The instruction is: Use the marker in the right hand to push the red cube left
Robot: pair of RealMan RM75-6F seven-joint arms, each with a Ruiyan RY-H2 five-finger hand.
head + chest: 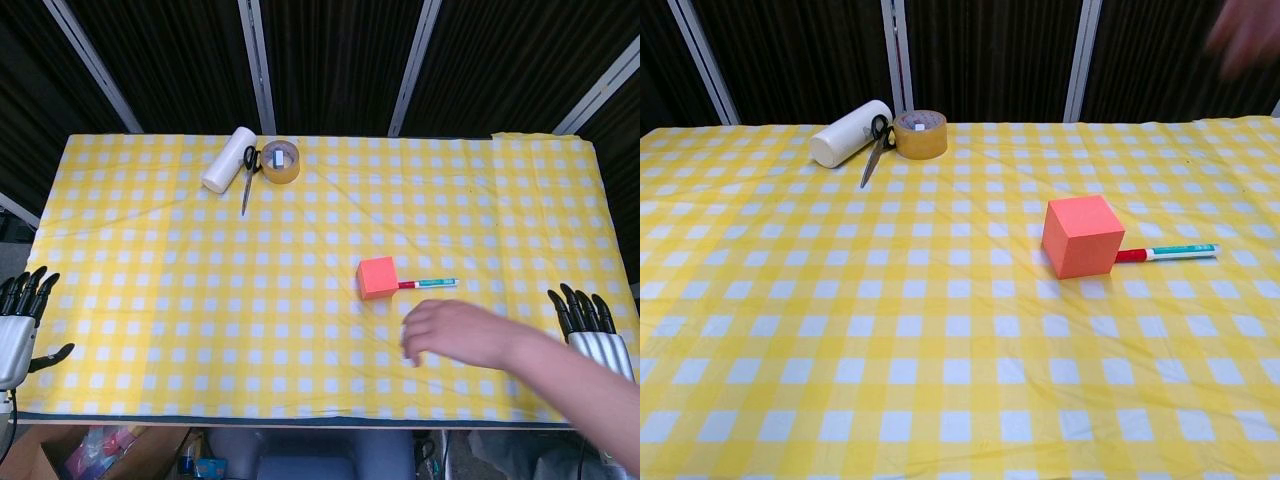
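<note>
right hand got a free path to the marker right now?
Probably not yet. The right hand rests open at the table's near right edge, and a person's arm reaches across between it and the marker, which lies with its red end against the red cube.

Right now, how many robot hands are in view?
2. Left hand at the table's near-left edge, right hand at the near-right edge, partly hidden behind a person's arm. Neither holds anything.

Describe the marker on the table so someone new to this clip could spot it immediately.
On the yellow checked tablecloth, find the red cube right of centre. The marker lies flat on the cube's right side, its red end against the cube. It is the only thin white pen-like thing there; the scissors lie far off, by the tape roll.
</note>
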